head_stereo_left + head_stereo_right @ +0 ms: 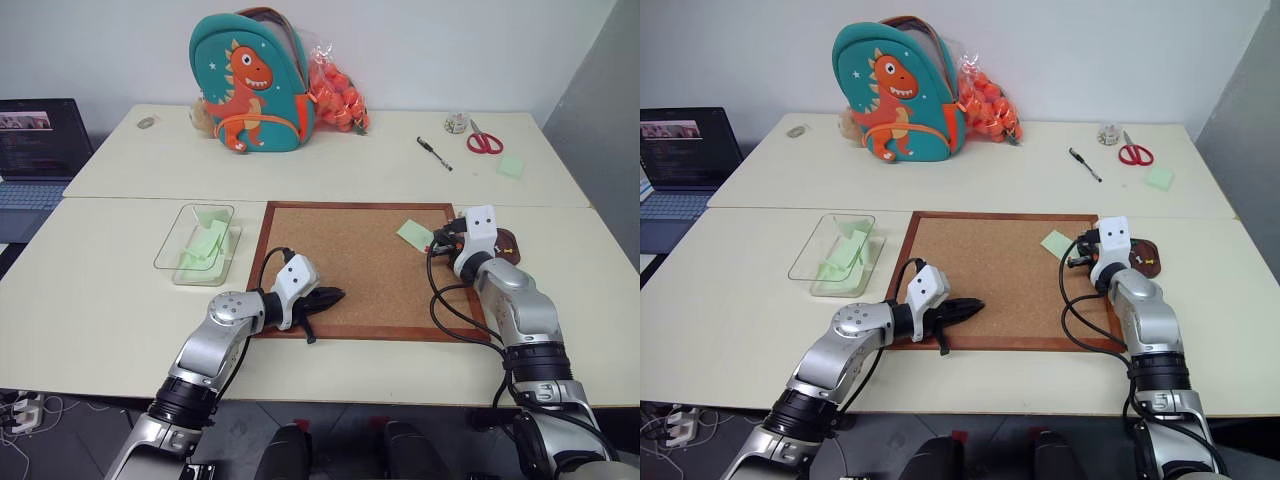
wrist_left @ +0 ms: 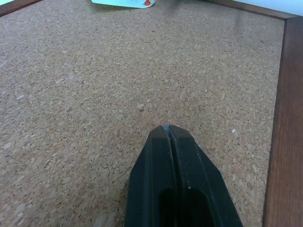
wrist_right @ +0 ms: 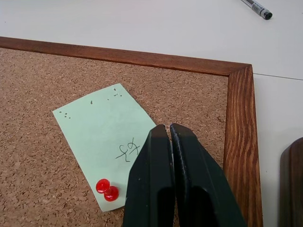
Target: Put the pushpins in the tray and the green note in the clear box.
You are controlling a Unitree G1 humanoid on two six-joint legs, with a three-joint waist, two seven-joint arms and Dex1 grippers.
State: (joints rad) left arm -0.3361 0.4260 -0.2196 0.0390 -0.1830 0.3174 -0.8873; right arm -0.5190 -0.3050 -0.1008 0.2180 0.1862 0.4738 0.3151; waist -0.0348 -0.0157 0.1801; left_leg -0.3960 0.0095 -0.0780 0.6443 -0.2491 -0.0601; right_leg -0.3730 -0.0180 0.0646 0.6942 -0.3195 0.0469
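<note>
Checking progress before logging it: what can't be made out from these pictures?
- Tray: contents too small to count in the head views; mostly cut off by the edge in the right wrist view.
- Green note: its near corner sits behind the right gripper fingers.
- Clear box: green slips inside, number unclear.
- Red pushpin: one or two heads, unclear.

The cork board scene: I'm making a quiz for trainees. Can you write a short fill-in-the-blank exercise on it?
1. The green note lies on the ____ board.
2. The pushpin stuck in the note has a ____ head.
3. The right gripper has its fingers ____.
4. The clear box holds ____ paper slips.

Missing words: cork; red; shut; green
</note>
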